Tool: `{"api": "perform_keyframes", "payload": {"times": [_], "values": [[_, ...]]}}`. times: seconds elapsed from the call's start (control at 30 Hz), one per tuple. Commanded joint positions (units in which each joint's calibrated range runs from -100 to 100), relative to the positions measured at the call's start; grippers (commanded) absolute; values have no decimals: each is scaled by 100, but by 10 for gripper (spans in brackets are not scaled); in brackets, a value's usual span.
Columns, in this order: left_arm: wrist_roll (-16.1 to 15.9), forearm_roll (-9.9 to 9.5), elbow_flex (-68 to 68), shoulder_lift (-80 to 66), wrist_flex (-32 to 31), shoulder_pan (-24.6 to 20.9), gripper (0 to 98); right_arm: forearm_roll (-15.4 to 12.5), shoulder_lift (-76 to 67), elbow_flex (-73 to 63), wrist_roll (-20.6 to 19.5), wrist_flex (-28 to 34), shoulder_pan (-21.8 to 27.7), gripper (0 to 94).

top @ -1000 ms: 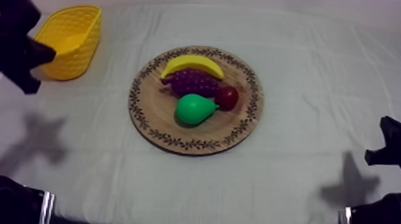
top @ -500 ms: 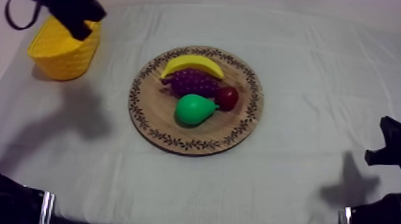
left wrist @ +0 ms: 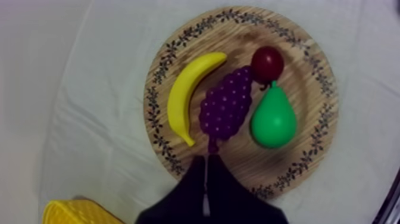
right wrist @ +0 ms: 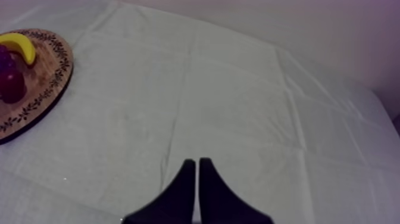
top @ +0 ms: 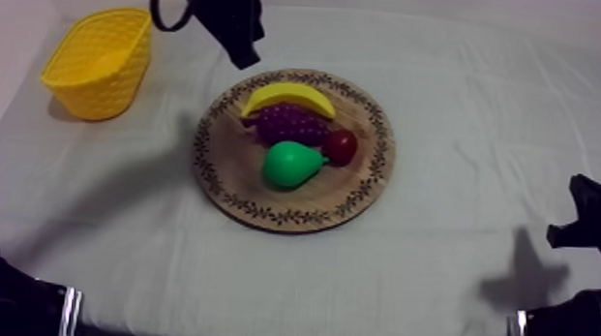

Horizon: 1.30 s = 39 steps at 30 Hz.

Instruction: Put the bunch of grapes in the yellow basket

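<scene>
In the wrist views, edges cut off the yellow basket and the wooden board.

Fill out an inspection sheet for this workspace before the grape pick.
Surface: grey-white cloth, creased.
Job's things: bunch of grapes on the wooden board, between banana and pear; yellow basket upright at the far left corner.
Clutter: banana, pear, small red fruit, all on the board.
Tools: left tool shut, above the board's rim by the grapes' tip; right tool shut, over bare cloth.
Cables: a black loop at the left arm.
Surroundings: plain wall behind the table.
</scene>
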Motion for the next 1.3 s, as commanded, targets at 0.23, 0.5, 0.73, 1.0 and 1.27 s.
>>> {"api": "perform_keyframes", "payload": {"times": [0.23,0.5,0.73,1.0,1.27], "values": [[-38,114,-315,589,-10,-165,0,0,0,-4,-1,0,-1,3],[-189,38,-728,1023,52,-70,29,0,0,-4,-1,0,-1,3],[-258,38,-975,1275,248,-79,222,0,0,-4,-1,0,-1,3],[-350,100,-1030,1336,425,-24,511,0,0,-4,-1,0,-1,3],[-389,145,-1098,1383,621,17,703,0,0,-4,-1,0,-1,3]]}}
